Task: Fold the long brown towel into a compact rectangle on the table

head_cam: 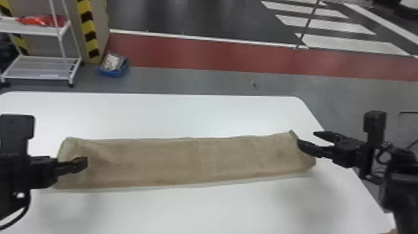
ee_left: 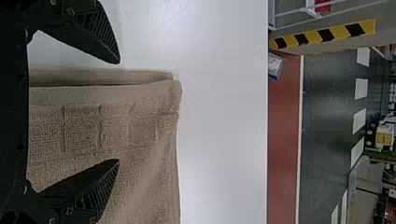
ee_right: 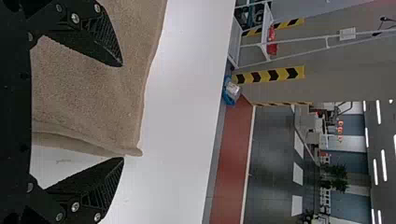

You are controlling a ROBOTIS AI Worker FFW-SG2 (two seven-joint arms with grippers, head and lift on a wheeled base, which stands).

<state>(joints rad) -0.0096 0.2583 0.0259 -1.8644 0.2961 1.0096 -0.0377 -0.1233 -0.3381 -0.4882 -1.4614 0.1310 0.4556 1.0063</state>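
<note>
At nine o'clock in the head view, the left gripper (ee_left: 118,112), fingers wide apart, straddles the near-at-hand end of the long brown towel (head_cam: 186,161), whose long axis runs nine to three on the table (head_cam: 217,211); the right gripper (head_cam: 306,137), equally wide, straddles the three o'clock end; beyond, toward eleven, a blue bin (head_cam: 112,73) holds pale packets, a white cart (head_cam: 37,30) something red

Left arm (head_cam: 11,180) and right arm (head_cam: 404,189): black, each with a block-shaped upright housing (head_cam: 17,126) and looped black cable (head_cam: 20,216). Left gripper (head_cam: 81,164) and right gripper (head_cam: 306,138): black, tapered fingers (ee_right: 105,35), ribbed faces, silvery round screws (ee_right: 75,18)
</note>
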